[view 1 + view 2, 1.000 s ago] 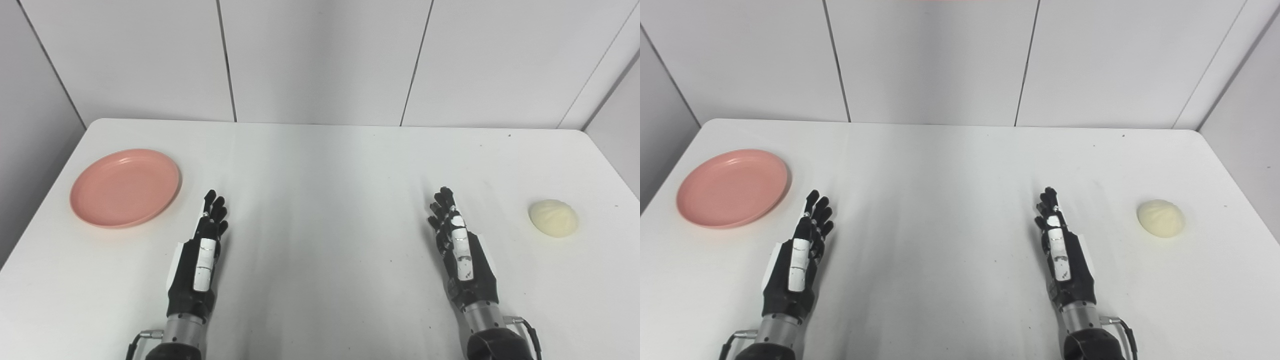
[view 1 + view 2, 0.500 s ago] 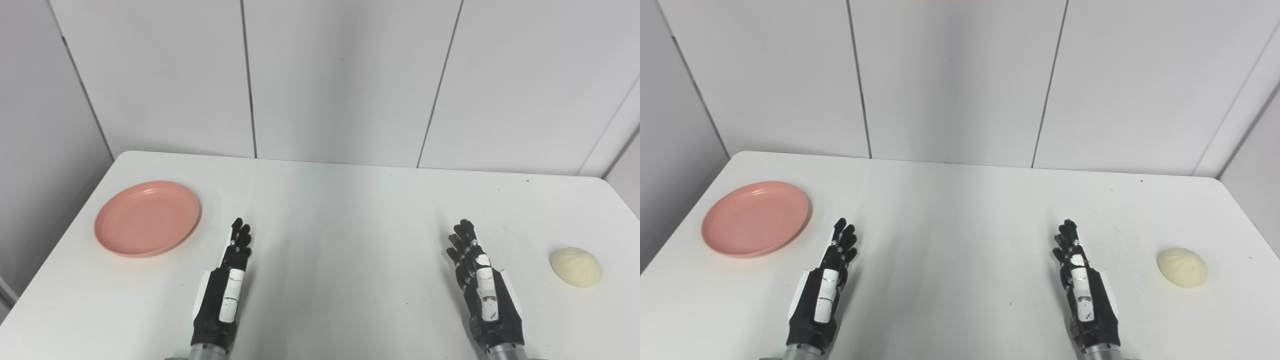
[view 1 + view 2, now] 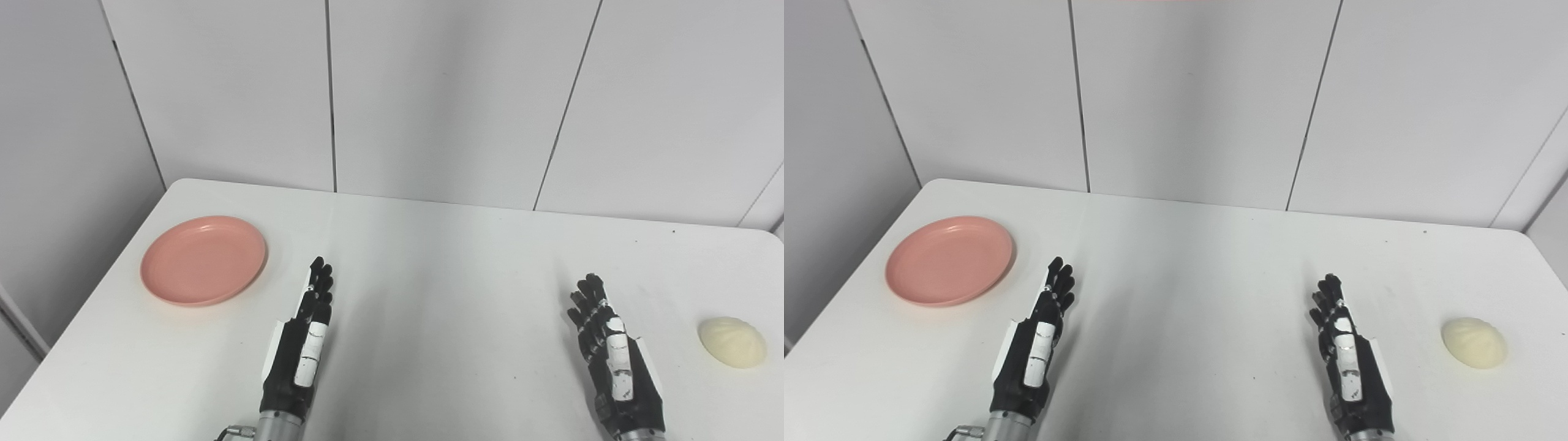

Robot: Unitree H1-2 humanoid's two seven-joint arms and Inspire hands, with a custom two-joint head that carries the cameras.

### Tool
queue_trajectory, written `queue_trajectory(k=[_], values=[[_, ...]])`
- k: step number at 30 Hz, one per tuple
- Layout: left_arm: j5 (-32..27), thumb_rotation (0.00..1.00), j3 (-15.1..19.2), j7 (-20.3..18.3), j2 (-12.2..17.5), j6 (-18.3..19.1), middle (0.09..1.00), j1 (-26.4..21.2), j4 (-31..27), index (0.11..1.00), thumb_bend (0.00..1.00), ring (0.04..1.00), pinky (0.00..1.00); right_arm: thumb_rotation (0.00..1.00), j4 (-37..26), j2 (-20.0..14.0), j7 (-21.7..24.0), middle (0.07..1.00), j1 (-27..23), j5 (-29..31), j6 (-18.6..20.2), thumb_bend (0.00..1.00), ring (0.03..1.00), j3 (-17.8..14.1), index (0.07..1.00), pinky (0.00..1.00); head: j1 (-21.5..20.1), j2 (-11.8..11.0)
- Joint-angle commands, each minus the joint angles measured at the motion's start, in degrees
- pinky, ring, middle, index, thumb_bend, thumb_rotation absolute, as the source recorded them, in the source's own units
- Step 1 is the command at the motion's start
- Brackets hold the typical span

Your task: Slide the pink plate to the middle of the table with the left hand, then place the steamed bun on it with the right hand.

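While I look through both head cameras, I note these values:

Left hand (image 3: pixel 298 355): edge-on above the table, fingers straight and apart, holding nothing; it is near the plate's right side but apart from it.
Right hand (image 3: pixel 615 361): same pose, fingers stretched forward, holding nothing, well apart from the bun.
Pink plate (image 3: pixel 204 260): flat on the far left part of the white table (image 3: pixel 441 294), not in the middle.
Steamed bun (image 3: pixel 732 342): on the table near the right edge.
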Motion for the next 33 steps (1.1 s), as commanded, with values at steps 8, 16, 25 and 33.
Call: queue_trajectory(k=[8, 16, 25, 33], values=[[-0.6, 0.97, 2.5, 1.6, 0.7, -5.1, 0.982, -5.0, -1.9, 1.000, 0.86, 0.984, 1.00, 1.00, -1.6, 0.6, -0.7, 1.000, 1.9, -0.4, 1.2, 0.78, 1.000, 0.1, 1.000, 1.00, -0.6, 0.4], [-4.0, 0.98, 7.4, 1.6, 3.5, -0.9, 0.857, -12.1, -6.4, 0.851, 0.99, 0.864, 0.85, 1.00, -2.0, 0.9, -1.7, 1.000, 1.9, -0.8, 1.7, 0.77, 1.000, 0.0, 1.000, 1.00, -1.0, 0.1], [-11.7, 0.92, 14.5, -0.1, 12.5, 0.8, 0.805, -22.0, -3.9, 0.749, 0.99, 0.800, 0.74, 1.00, -2.5, 1.2, -1.9, 1.000, 1.9, -0.9, 2.4, 0.76, 1.000, 0.3, 1.000, 1.00, -0.9, -0.3], [-17.7, 0.90, 19.5, -2.8, 22.3, 3.3, 0.795, -26.4, 0.2, 0.751, 1.00, 0.802, 0.71, 1.00, -2.9, 1.2, -2.2, 1.000, 2.1, -1.2, 2.6, 0.76, 1.000, 0.2, 1.000, 1.00, -0.7, -0.2]])
